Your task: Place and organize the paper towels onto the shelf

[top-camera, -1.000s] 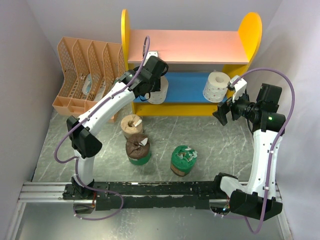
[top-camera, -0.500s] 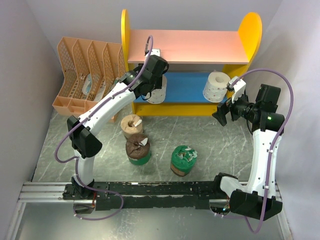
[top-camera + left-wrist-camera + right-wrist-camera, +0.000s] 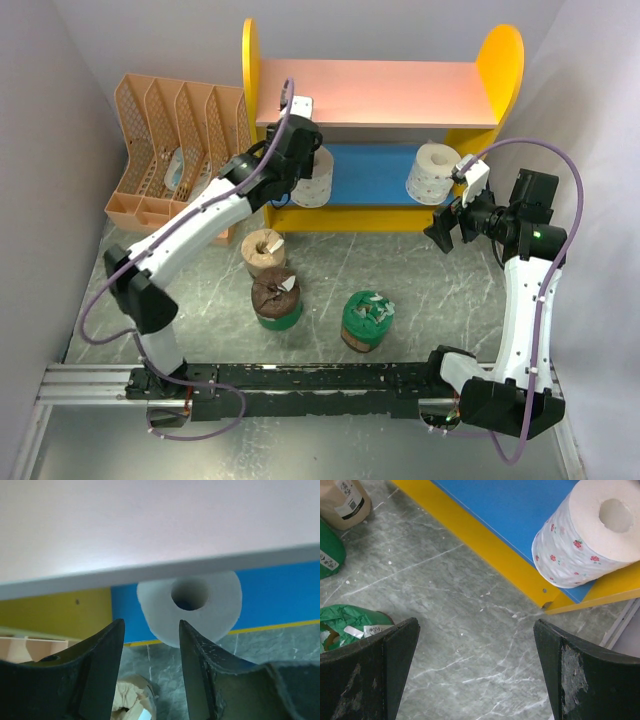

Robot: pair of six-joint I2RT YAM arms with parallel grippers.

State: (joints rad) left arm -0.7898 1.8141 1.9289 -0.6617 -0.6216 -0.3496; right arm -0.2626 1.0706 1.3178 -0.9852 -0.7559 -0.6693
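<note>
On the blue board [image 3: 280,595], a white roll [image 3: 220,610] sits beyond the left tool [image 3: 151,630] — parted, empty.

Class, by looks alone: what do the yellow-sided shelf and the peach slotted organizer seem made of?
The yellow-sided shelf: probably painted wood or board; matte, flat, thick-edged panels. The peach slotted organizer: likely moulded plastic; walls a lattice of holes.

The left arm's elbow [image 3: 140,297] swings out toward the left wall. The left gripper [image 3: 150,630] draws back slightly from the white paper towel roll [image 3: 317,181] on the blue lower board [image 3: 375,175], so more of the roll shows from above.
</note>
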